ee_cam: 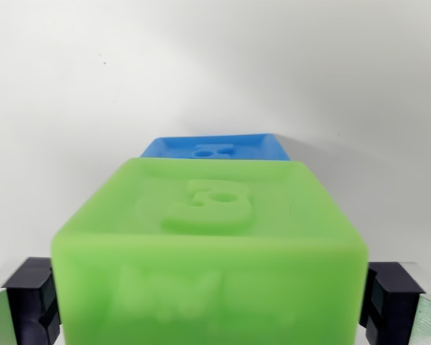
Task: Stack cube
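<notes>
A green cube (208,244) with a raised figure on its top face fills the lower half of the wrist view. My gripper (210,298) is shut on it, with one dark finger pad (32,295) against its left side and the other (389,298) against its right side. Just past the green cube's far edge shows the top face of a blue cube (215,147), also embossed. The green cube hides most of the blue one, so I cannot tell whether they touch.
A plain white surface (215,65) spreads behind and around both cubes. Nothing else shows in this view.
</notes>
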